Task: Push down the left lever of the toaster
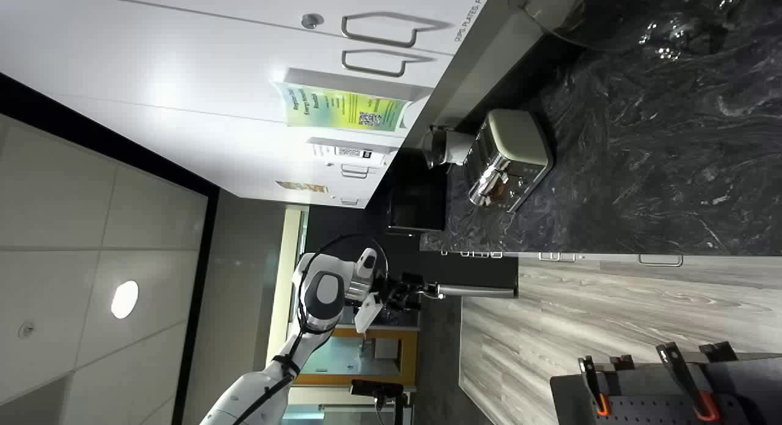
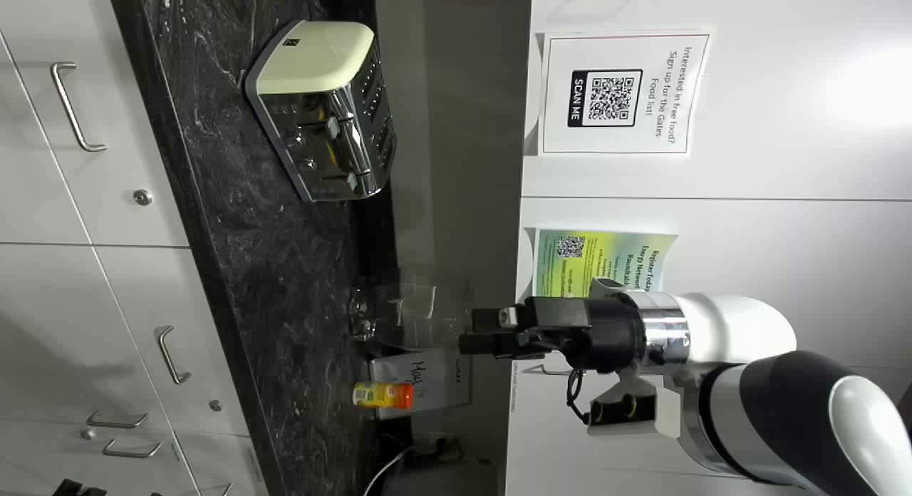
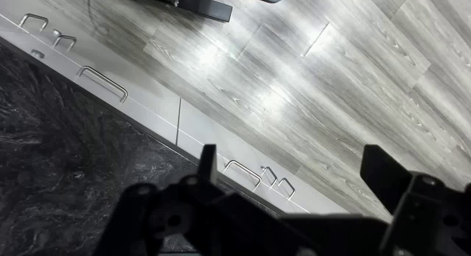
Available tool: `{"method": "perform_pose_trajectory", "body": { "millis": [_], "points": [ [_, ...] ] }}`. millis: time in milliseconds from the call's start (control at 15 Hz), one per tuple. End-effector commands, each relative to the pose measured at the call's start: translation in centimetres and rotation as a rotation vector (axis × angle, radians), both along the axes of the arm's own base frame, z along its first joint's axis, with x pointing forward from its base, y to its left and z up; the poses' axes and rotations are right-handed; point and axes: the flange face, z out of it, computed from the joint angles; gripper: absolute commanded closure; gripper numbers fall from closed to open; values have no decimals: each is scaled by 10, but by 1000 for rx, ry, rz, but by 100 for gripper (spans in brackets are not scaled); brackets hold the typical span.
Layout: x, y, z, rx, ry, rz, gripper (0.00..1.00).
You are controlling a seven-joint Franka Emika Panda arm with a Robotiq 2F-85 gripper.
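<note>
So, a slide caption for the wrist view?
Open, empty gripper against dark swirled countertop, pale cabinets with handles and wood-look floor.

Flyer [image 2: 595, 261] part-hidden, arm [image 2: 759, 396] cut off, wrist-view tool [image 3: 290, 158] cropped

Arm [image 1: 324, 290], 1, wht. w/ gry. & blk. parts: raised, cut by frame in both exterior views. Wrist [image 2: 666, 332]: bent, aimed dn. Gripper [image 3: 290, 156], blk.: fingers [image 3: 382, 175] well apart; exact gap hard to judge, blurred in wrist view.

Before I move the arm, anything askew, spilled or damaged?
No visible spill or damage. Odd: both exterior views are turned sideways, so the toaster looks tipped, though it stands upright on the counter.
</note>
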Motion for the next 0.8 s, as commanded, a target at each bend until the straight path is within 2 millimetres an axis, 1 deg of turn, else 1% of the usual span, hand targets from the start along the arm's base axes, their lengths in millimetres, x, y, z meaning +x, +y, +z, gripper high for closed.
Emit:
{"method": "perform_pose_trajectory", "body": {
  "millis": [0,333,400,600,733],
  "points": [
    [0,0,0,0,1,0,0],
    [0,0,0,0,1,0,0],
    [3,2,1,11,-10,-2,0],
    [24,4,-7,-15,-31,-49,0],
    [45,4,-17,-18,-70,-96,0]
  ]
}}
